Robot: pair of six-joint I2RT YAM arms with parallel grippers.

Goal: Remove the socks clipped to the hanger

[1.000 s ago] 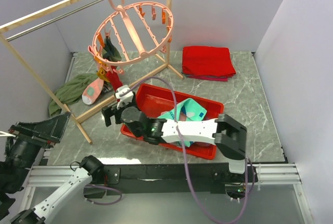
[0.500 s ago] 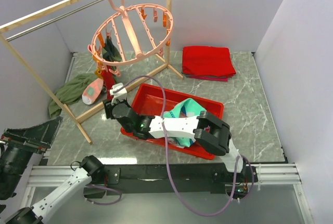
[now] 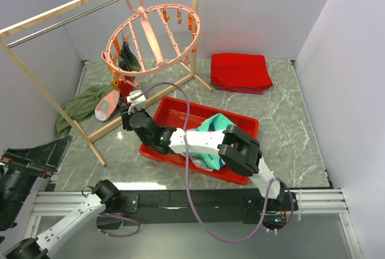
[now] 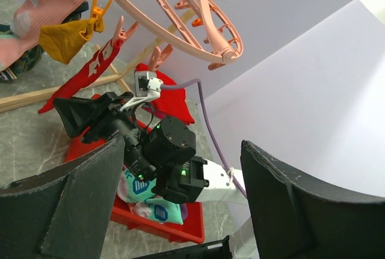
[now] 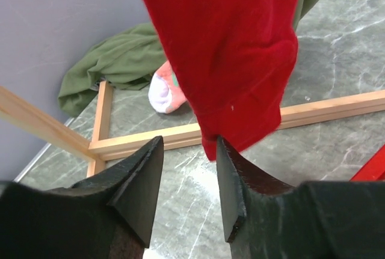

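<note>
**Reaching for the red sock**

The right claw point(image 5: 187, 154) is reaching in below the pink hanger point(image 3: 153, 33), jaws spread and empty, with the lower end of the red sock point(image 5: 234, 54) dangling at the gap between them. The sock is hanging from a clip on the hanger's near-left rim, long axis vertical, free end pointing down. The next move probably calls for pinching the cloth and tugging downward. The left claw point(image 4: 182, 151) is spread wide, holding nothing

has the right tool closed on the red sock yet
No, the right tool is open with a clear gap, and the red sock hangs loose just beyond its tips.
</note>
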